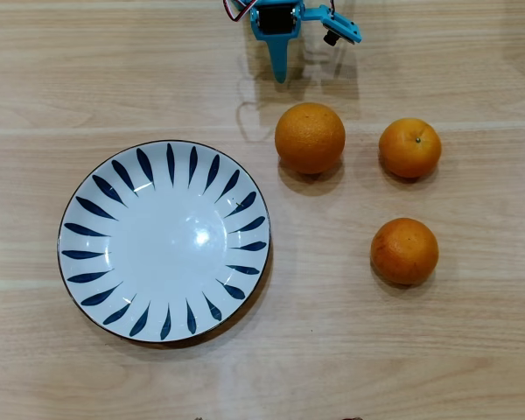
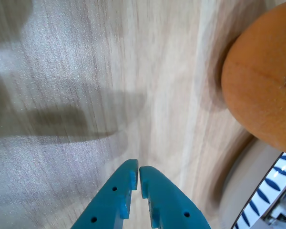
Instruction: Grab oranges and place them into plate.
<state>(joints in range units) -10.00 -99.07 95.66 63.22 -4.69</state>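
We see the claw (image 2: 136,180) nearly closed and empty at twelve o'clock overhead, big orange (image 1: 310,137) just below it, two small oranges (image 1: 409,148) (image 1: 404,251) at three o'clock, all on the tabletop (image 1: 420,350), apart from the empty plate (image 1: 87,262) at eight o'clock.

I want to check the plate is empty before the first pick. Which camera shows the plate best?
The overhead view: the whole plate shows there, round and with nothing on it, and all three oranges lie on the table beside it. The wrist view catches only a sliver of its patterned rim at the lower right corner.
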